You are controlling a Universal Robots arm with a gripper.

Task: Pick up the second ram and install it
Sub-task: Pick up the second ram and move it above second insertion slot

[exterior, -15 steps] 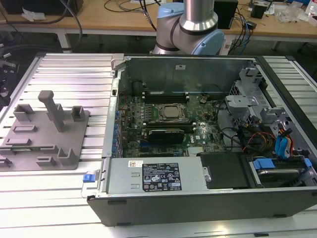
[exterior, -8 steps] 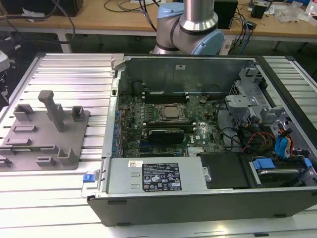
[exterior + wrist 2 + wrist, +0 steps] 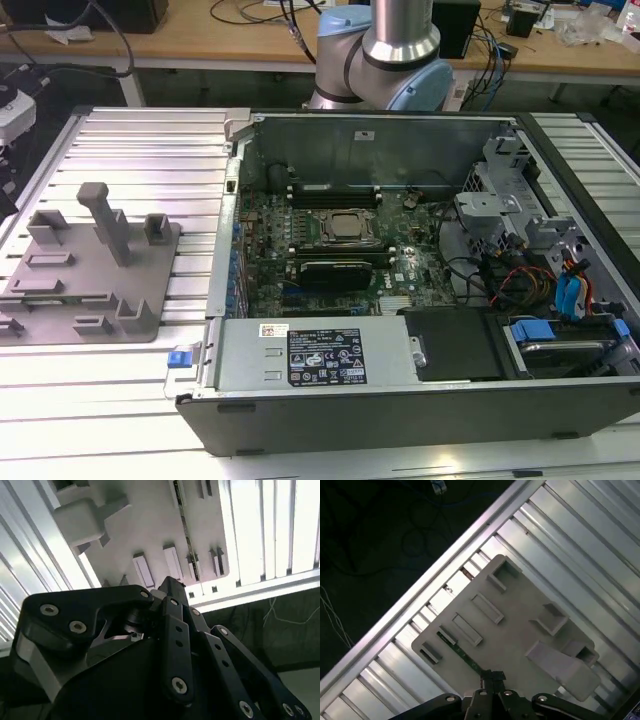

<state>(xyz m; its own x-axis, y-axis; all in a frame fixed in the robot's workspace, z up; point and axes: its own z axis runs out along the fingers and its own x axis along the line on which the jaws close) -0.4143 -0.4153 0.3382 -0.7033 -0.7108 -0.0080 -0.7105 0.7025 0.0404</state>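
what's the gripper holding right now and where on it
Nothing: the thin green stick lies in the grey tray below the gripper.

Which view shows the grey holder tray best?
The first wrist view: the grey holder tray lies almost whole, seen from above, its slots and posts distinct. The exterior view shows it obliquely at the exterior view's left. The second wrist view shows a part of it, close up.
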